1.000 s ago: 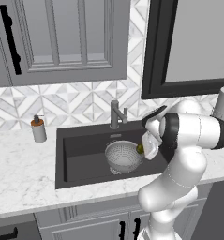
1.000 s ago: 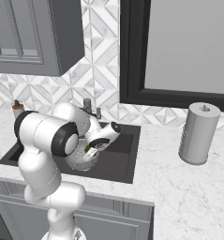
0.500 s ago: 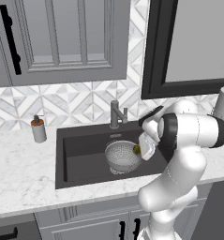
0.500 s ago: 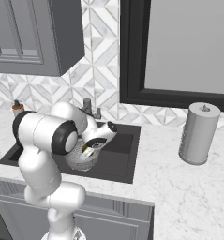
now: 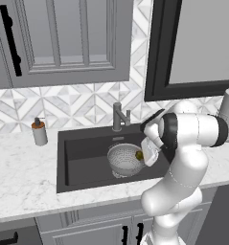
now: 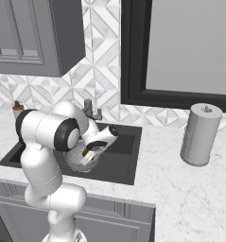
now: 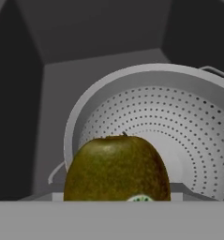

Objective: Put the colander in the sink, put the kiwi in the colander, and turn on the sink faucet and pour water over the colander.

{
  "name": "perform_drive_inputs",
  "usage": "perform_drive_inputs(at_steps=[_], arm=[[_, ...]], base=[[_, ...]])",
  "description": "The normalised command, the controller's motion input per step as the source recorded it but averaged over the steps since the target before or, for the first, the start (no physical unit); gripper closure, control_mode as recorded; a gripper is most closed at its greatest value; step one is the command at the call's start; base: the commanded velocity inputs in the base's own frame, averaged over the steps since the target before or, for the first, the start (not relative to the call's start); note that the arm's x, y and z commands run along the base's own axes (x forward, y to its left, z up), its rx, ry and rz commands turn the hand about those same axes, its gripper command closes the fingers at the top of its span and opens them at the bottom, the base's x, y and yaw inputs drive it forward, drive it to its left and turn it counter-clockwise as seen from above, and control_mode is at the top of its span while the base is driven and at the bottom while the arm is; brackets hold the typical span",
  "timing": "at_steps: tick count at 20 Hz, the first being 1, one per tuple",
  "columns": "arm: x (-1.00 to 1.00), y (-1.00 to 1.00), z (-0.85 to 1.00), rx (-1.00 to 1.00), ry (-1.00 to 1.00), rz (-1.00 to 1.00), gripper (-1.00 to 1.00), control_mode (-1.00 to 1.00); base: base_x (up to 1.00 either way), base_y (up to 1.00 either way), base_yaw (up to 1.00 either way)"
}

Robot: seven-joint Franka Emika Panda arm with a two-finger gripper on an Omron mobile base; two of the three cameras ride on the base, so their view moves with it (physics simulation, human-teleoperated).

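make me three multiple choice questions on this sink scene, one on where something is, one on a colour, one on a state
1. Where is the colander?
A. On the counter beside the paper towel roll
B. Inside the sink
C. Hanging from a cabinet handle

2. What colour is the top of the soap dispenser?
A. Brown
B. Blue
C. Bright yellow

3. What state is the kiwi in?
A. Lying on the counter by the soap dispenser
B. Resting on the sink drain outside the colander
C. Close at the gripper, over the colander's bowl

Answers: 1 B, both base views show the perforated bowl standing in the dark basin. 2 A, the left base view shows a brown pump top on the pale bottle. 3 C, the hand view shows the fruit right before the camera with the colander's bowl behind it; whether the fingers grip it is hidden.
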Motion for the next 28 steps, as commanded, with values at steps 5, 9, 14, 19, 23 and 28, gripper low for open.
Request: perform_drive_inputs(at_steps=[5, 9, 14, 19, 23, 28], arm=[[0.01, 0.00, 0.00, 0.00, 0.00, 0.00, -1.00, -1.00], [0.04, 0.00, 0.00, 0.00, 0.00, 0.00, -1.00, -1.00], [0.13, 0.00, 0.00, 0.00, 0.00, 0.00, -1.00, -1.00], [0.02, 0.00, 0.00, 0.00, 0.00, 0.00, -1.00, -1.00], [-0.02, 0.00, 0.00, 0.00, -0.02, 0.00, -1.00, -1.00], [-0.17, -0.10, 0.16, 0.00, -0.09, -0.04, -1.00, -1.00]], base=[[0.00, 0.00, 0.00], [0.00, 0.00, 0.00], [0.00, 0.00, 0.00], [0.00, 0.00, 0.00], [0.00, 0.00, 0.00], [0.00, 0.00, 0.00]])
